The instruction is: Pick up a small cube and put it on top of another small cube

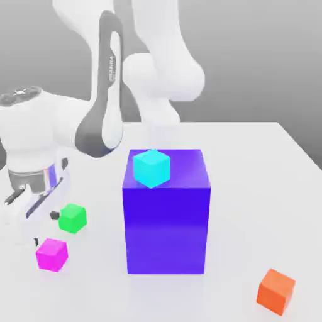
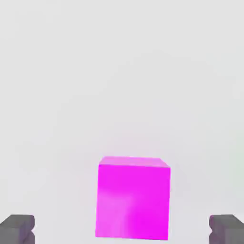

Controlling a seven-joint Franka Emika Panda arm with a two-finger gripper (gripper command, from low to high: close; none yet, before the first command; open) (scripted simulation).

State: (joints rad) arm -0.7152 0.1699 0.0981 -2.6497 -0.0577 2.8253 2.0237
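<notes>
Basically the approach-to-grasp step. The gripper (image 2: 122, 229) is spread wide and holds nothing, its 2 dark fingertips (image 2: 18, 228) showing on either side of the small magenta cube (image 2: 133, 199) in the hand view, with clear gaps to both. In the exterior view the hand (image 1: 34, 188) sits low at that view's left, just above the table (image 1: 251, 188), and the small magenta cube (image 1: 51, 254) rests on the table near it, just beside the green cube (image 1: 73, 217). Big blue-purple block (image 1: 166, 210) stands mid-table with a cyan cube (image 1: 151, 168) on top; orange cube (image 1: 276, 291) is well apart at the exterior view's right. Nothing lifted yet. Next move, as I judge it: drop down so the fingertips straddle the magenta cube, close, lift. Watch the green cube close by; a finger could nudge it.
</notes>
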